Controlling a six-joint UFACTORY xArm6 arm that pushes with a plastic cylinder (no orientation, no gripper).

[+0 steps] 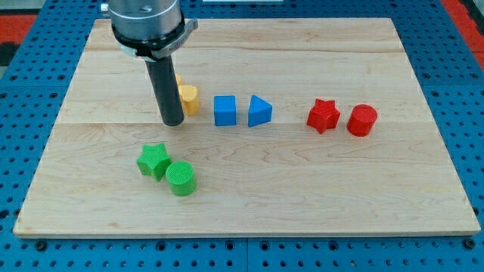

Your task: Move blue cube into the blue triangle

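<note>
Landmark for all places: the blue cube [225,110], near the middle of the wooden counter [408,174].

Blue triangle [259,111] sits just beside the cube on the view's right; a thin gap seems to show between them, though contact cannot be ruled out.

Handling, as a judgement: cube looks small, rigid, light, with flat faces; should slide readily on the smooth wood. No taking hold is possible. The place to press is the middle of its face toward the view's left, since an off-centre push would likely spin it.

Arm pose: rod upright, hanging from the grey housing at the view's top left. End effector is a bare rod, no jaws, holding nothing. The tip [173,122] rests left of the cube, apart from it and slightly lower in the view, with the yellow block [188,98] between them, touching or nearly touching the rod
</note>
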